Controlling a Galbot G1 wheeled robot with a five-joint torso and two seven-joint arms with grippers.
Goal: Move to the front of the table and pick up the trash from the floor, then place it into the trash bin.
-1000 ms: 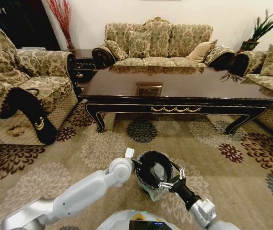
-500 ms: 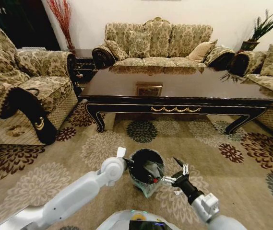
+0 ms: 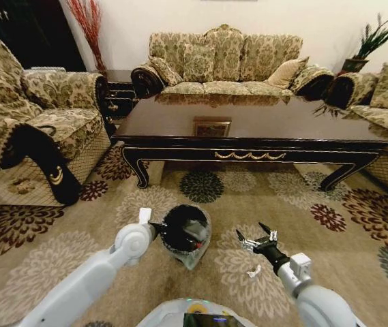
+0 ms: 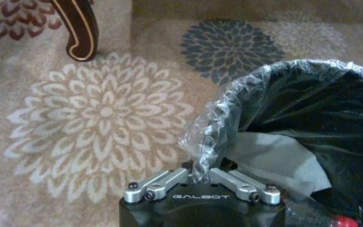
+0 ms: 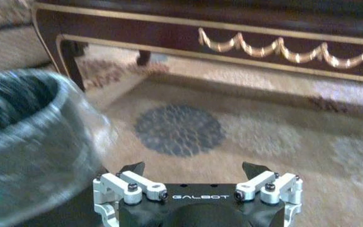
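Observation:
The black trash bin (image 3: 184, 235) with its clear liner is held tilted above the floor (image 3: 303, 204), in front of the dark wood table (image 3: 248, 129). My left gripper (image 3: 158, 226) is shut on the bin's rim and liner (image 4: 200, 156). Inside the bin (image 4: 320, 113) lie a pale crumpled paper (image 4: 266, 158) and a red-marked bit (image 4: 342, 221). Right of the bin, my right gripper (image 3: 255, 236) hovers open above the carpet with nothing between its fingers (image 5: 134, 168). One small white scrap of trash (image 3: 254, 272) lies on the carpet just below that gripper.
The table's curved leg (image 4: 81, 28) and gold-trimmed edge (image 5: 257, 45) are close ahead. Patterned sofas (image 3: 224, 58) ring the table, with an armchair (image 3: 30, 129) on the left. Open carpet stretches between me and the table.
My left gripper has carried the bin to the left. The right gripper has drawn away from the bin's mouth to the right and now hangs open over the carpet.

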